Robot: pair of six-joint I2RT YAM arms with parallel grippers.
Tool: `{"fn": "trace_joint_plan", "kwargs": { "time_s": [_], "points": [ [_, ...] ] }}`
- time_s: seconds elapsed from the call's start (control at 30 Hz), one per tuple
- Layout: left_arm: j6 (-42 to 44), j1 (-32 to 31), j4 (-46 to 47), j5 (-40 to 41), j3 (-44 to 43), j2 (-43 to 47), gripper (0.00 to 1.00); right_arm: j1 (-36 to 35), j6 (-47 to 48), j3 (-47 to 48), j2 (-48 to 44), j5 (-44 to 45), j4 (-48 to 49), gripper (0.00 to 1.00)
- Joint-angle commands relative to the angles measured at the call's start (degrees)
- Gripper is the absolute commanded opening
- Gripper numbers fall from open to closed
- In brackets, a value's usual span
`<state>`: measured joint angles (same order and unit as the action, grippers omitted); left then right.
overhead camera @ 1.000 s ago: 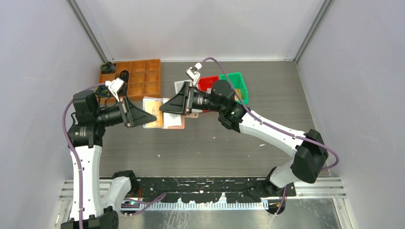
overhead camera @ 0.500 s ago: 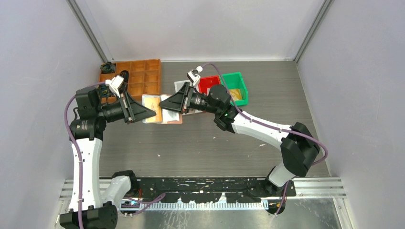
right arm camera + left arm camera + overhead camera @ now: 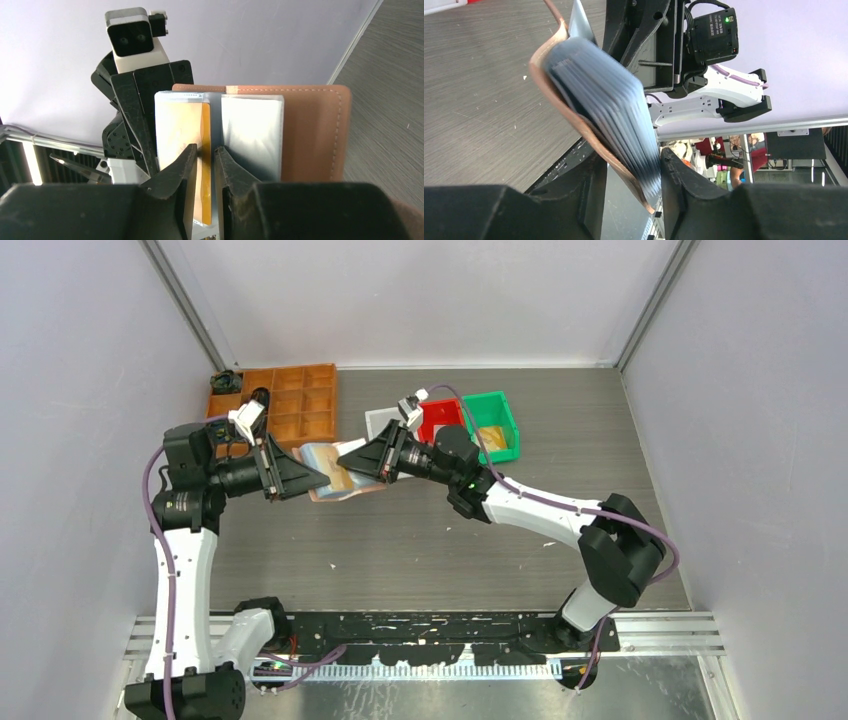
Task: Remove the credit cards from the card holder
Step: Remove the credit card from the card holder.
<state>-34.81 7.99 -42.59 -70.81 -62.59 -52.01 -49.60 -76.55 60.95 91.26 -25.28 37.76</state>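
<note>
The salmon-pink card holder (image 3: pixel 322 457) hangs open in the air between my two grippers. My left gripper (image 3: pixel 316 478) is shut on its lower edge; in the left wrist view (image 3: pixel 634 175) the pink cover and grey slotted pockets (image 3: pixel 599 90) sit between the fingers. My right gripper (image 3: pixel 352 462) is shut on a yellowish credit card (image 3: pixel 180 125) that stands in the holder's left pocket, its edge pinched between the fingertips (image 3: pixel 206 152). A whitish-grey card (image 3: pixel 252 130) sits in the pocket beside it. The pink cover (image 3: pixel 312 135) shows to the right.
An orange compartment tray (image 3: pixel 290 405) stands at the back left with a small black object (image 3: pixel 225 380) by its corner. A white bin (image 3: pixel 383 421), a red bin (image 3: pixel 437 415) and a green bin (image 3: pixel 497 425) stand behind the right gripper. The grey walls stand close.
The card holder was already open in the air between both grippers; now it is tilted differently between them. The right gripper has come down slightly.
</note>
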Motion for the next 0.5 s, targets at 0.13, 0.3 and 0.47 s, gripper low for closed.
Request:
{"fn": "trace_joint_plan", "kwargs": {
  "time_s": [0.13,0.3,0.47],
  "points": [
    [-4.3,-0.9,11.8,-5.9,-0.3,0.8,0.19,-1.7,1.5,-1.7,-3.0,-1.6,-2.8,0.26],
    [-4.6,-0.9,12.9,-5.4,-0.1,0.9,0.12,-1.7,2.1,-2.7,-4.7,-2.1,-3.2,0.43],
    [-5.9,-0.9,14.4,-5.8,-0.2,0.9,0.1,-1.6,1.3,-3.8,-5.4,-3.9,-0.9,0.43]
  ]
}}
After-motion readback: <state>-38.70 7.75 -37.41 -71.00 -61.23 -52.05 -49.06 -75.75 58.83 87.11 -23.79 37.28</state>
